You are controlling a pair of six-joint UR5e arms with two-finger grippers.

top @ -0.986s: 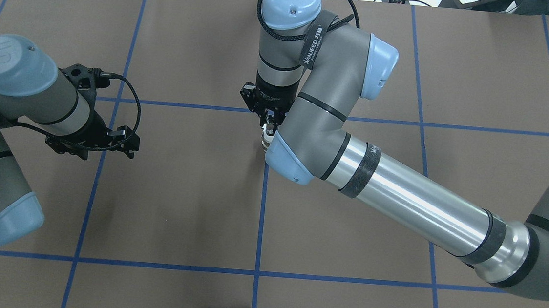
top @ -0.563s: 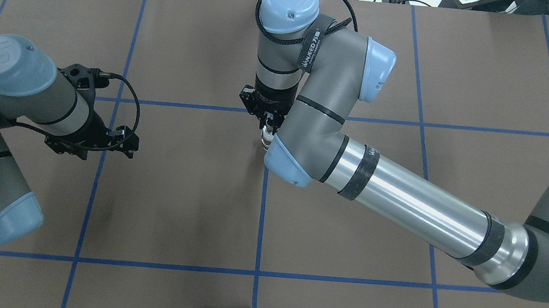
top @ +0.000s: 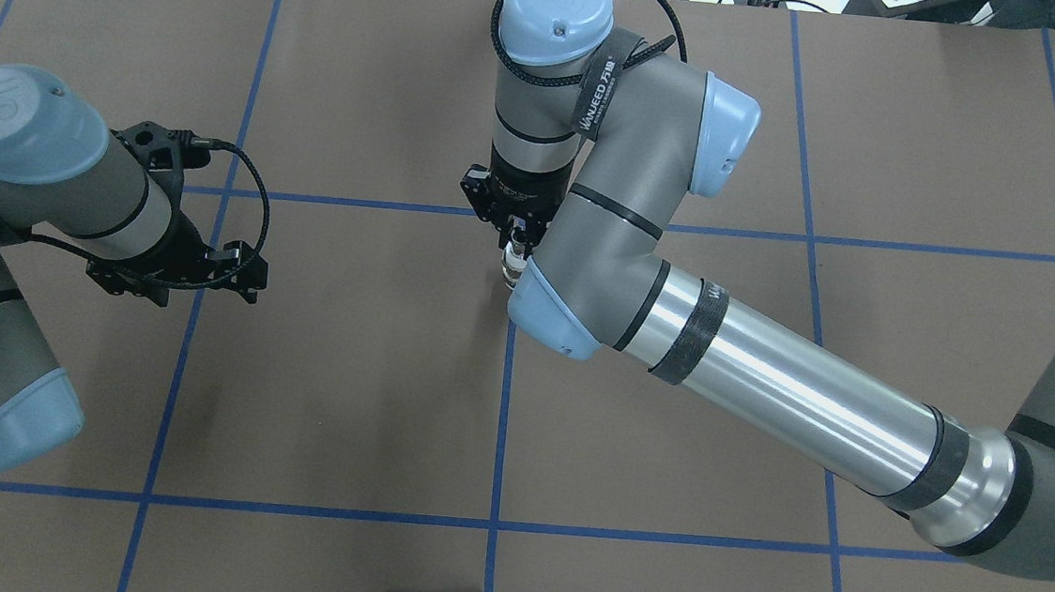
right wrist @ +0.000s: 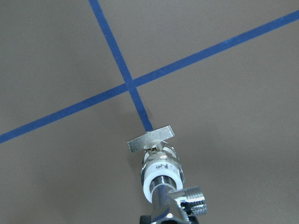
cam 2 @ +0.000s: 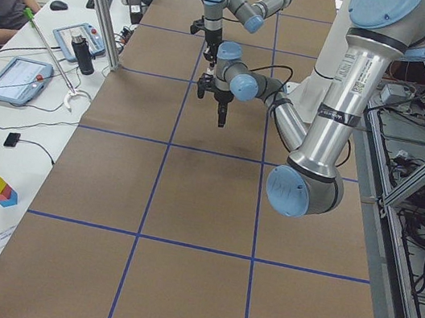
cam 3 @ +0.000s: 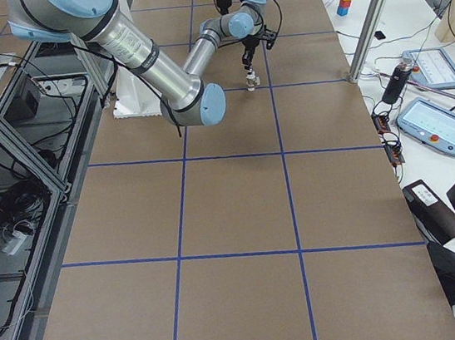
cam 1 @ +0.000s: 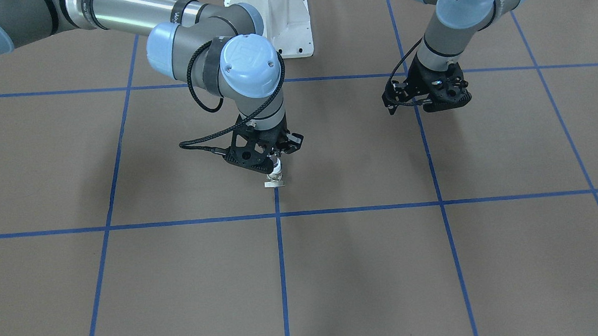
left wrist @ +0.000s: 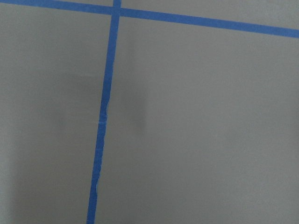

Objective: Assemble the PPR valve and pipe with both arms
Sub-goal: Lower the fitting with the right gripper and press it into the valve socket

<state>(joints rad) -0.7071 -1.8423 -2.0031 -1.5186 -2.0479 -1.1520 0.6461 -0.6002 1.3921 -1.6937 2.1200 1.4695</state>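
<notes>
I'm watching the right gripper clamping the pipe, with the valve hanging joined beneath it, near the tape crossing. The left gripper is hovering well apart; I cannot tell its finger spread.

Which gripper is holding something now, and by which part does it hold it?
The right gripper grips the chrome pipe; the PPR valve hangs from the pipe, with its handle lowest. The left gripper holds nothing.
</notes>
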